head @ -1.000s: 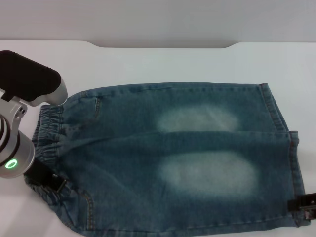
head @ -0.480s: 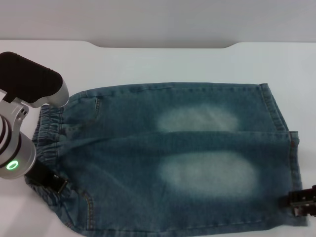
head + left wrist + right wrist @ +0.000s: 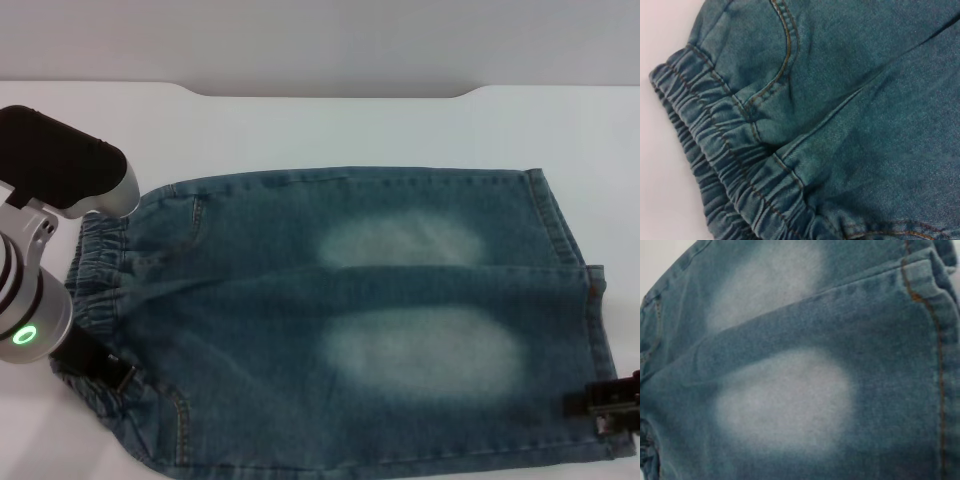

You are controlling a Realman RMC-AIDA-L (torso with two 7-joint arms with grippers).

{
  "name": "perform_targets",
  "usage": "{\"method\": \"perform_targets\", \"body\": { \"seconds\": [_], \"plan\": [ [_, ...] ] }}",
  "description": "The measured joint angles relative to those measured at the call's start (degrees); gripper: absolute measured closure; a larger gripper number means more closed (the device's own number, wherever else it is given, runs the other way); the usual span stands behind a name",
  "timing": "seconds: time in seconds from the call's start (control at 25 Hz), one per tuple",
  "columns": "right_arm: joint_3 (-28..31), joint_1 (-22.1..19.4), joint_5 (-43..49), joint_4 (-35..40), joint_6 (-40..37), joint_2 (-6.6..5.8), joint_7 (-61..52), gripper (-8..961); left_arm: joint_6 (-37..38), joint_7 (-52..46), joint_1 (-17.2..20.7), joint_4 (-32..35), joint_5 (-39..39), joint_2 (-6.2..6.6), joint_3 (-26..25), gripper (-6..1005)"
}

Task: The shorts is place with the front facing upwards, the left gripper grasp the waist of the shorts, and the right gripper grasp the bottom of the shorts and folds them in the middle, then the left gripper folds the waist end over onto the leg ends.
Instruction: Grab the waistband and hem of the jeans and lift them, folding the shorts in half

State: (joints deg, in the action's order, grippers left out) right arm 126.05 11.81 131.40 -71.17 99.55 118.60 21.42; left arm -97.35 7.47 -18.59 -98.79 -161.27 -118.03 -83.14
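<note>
The blue denim shorts (image 3: 350,320) lie flat, front up, with two pale patches. The gathered waist (image 3: 95,270) is at the left and the bottom of the shorts (image 3: 560,220) at the right. My left gripper (image 3: 98,368) rests on the near corner of the waistband, below its silver wrist with the green ring. My right gripper (image 3: 607,405) sits on the hem of the near leg at the lower right edge. The left wrist view shows the waistband (image 3: 715,150) and a pocket seam close up. A faded patch (image 3: 785,400) and the stitched hem (image 3: 940,365) fill the right wrist view.
The shorts lie on a white table (image 3: 300,130), with bare surface beyond them and to the far right. The table's far edge (image 3: 330,92) has a shallow notch. The shorts reach down to the near edge of the head view.
My right gripper has shifted slightly toward the far side, staying at the near leg's hem. The left arm and the shorts have barely shifted.
</note>
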Motion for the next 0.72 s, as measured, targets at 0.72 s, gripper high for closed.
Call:
{"method": "perform_targets", "body": {
  "seconds": [0.72],
  "plan": [
    [0.34,-0.21,2.64,-1.00,-0.04,-0.30,-0.18,340,-0.02,0.00,-0.15,0.09,-0.01,0.00,0.16,965]
  ]
}}
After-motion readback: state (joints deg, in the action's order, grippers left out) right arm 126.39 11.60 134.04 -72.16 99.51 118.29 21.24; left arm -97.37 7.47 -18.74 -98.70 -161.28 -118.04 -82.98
